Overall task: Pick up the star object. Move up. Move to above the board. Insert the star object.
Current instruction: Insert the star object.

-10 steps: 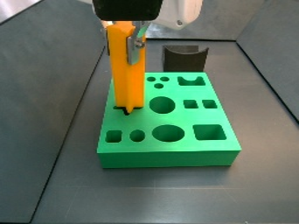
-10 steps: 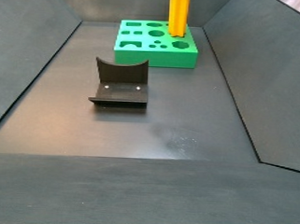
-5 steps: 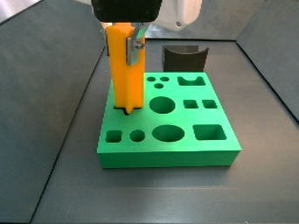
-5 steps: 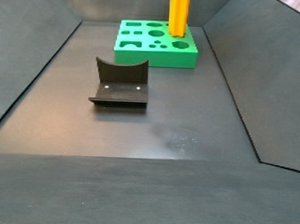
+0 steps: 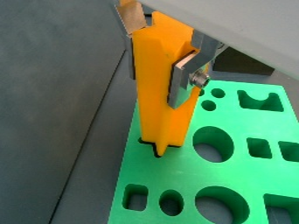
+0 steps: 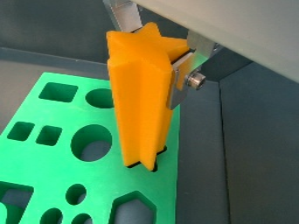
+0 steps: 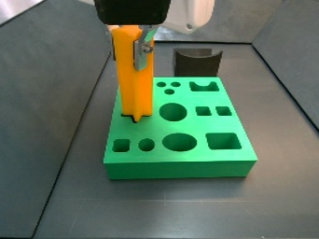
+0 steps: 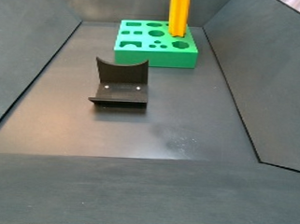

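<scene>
Star object (image 7: 129, 79): reads as a rigid, light piece, probably moulded or printed plastic; no flex visible along its length. The ridged sides give the pads something to bite on, so slip looks unlikely, though a tall slim prism held high will lever against the hole if it tilts. Best hold, by my judgement, is where it is taken now: near the upper end, across opposite ridges, leaving the lower length free to enter. Gripper (image 5: 162, 52) stands above the board's (image 7: 237, 165) near-left edge in a side view, its silver plates pinching the star object between them; one finger (image 6: 184, 74) lies flat on an orange face in both wrist views. Appearance: bright orange, star-section, sharp lengthwise ridges, upright, tall against the board. Its lower tip sits in or right at the star-shaped hole at the board's edge; how deep it has entered I cannot tell. Board is thick, bright green, with circles, squares and an oval cut in its top. Dark fixture (image 8: 119, 82) stands well apart on the floor.
</scene>
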